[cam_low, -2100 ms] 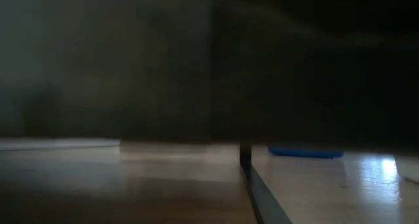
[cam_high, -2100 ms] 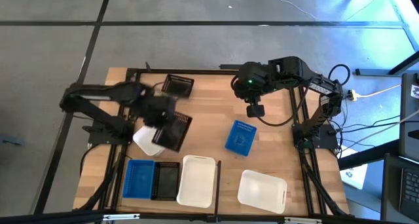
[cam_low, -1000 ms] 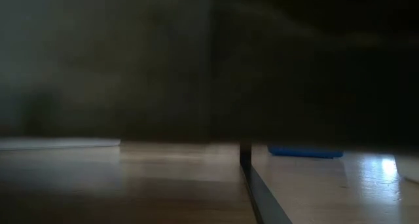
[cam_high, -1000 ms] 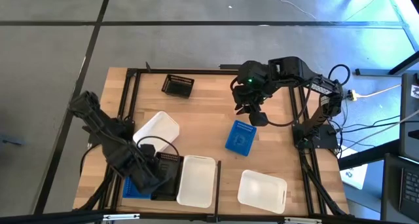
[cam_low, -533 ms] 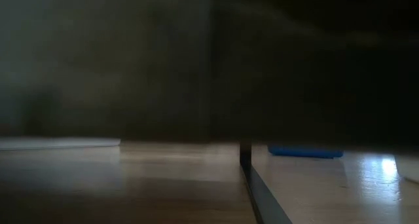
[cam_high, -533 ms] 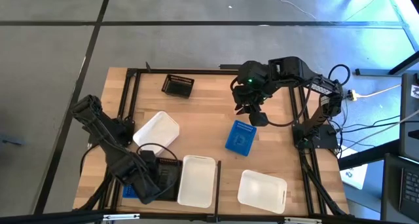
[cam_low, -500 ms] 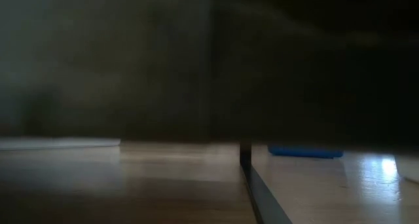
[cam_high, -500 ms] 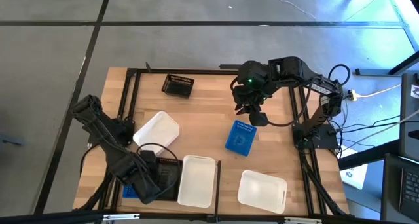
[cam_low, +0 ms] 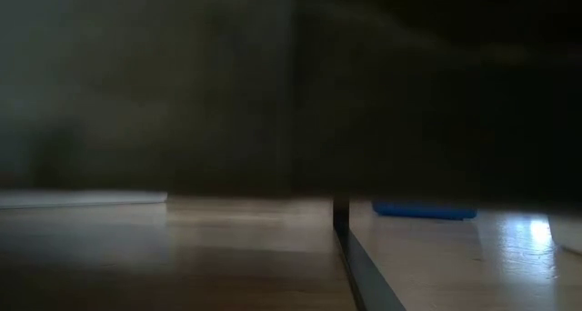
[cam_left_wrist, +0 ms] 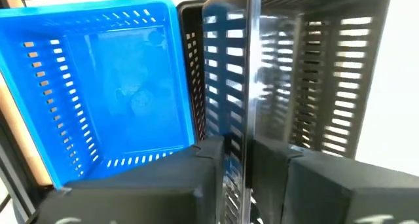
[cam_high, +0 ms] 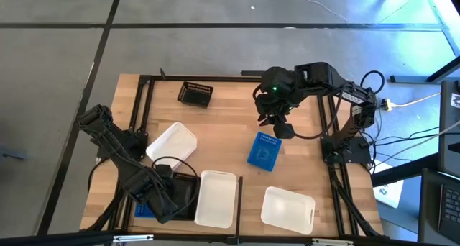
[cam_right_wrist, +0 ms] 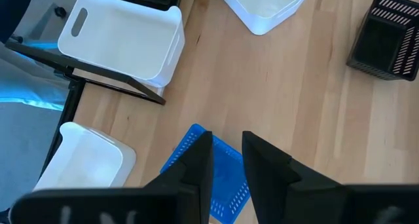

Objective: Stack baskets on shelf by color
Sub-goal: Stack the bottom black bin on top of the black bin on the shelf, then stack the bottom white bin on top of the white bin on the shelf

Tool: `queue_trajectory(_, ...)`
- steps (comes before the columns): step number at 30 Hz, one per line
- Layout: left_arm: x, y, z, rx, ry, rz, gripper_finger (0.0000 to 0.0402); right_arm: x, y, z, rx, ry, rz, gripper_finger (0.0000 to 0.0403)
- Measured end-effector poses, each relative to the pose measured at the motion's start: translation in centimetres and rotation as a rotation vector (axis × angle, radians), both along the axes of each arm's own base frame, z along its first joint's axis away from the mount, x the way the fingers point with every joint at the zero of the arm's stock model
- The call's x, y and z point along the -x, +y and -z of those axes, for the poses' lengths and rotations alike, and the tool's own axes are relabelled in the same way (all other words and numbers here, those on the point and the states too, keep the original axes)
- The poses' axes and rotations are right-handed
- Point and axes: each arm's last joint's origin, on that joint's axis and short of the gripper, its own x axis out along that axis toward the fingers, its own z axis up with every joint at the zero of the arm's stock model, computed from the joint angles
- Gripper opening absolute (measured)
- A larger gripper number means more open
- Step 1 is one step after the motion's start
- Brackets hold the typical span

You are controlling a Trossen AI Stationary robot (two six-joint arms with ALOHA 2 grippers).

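Note:
On the shelf (cam_high: 230,120), near its left front corner, my left gripper (cam_high: 164,197) points down, open. Its fingers stand on either side of one long wall (cam_left_wrist: 241,86) of a black basket (cam_left_wrist: 314,73). This basket sits over another black one (cam_left_wrist: 190,50), beside a blue basket (cam_left_wrist: 111,93). My right gripper (cam_high: 280,127) hangs open above the far middle, over a second blue basket (cam_right_wrist: 216,178) that lies flat on the wood. A third black basket (cam_high: 195,93) stands at the far left.
Three white baskets rest on the board: one left of centre (cam_high: 171,145), one at the near middle (cam_high: 215,198), one at the near right (cam_high: 287,208). A black rail (cam_low: 342,222) runs across the board near the front. Bare wood lies at the centre and far right.
My left gripper has moved far toward the table's near edge and down with the black basket, which now sits lower over the black one beside the blue basket. Since then the arm has kept still.

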Motion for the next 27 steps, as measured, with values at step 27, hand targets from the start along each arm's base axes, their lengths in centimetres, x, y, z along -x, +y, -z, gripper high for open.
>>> queue_trajectory(27,0.42,-0.03,-0.21,-0.016,-0.005,0.062,0.0066,0.00,-0.01,0.00,0.000,0.000,0.000,0.0081)
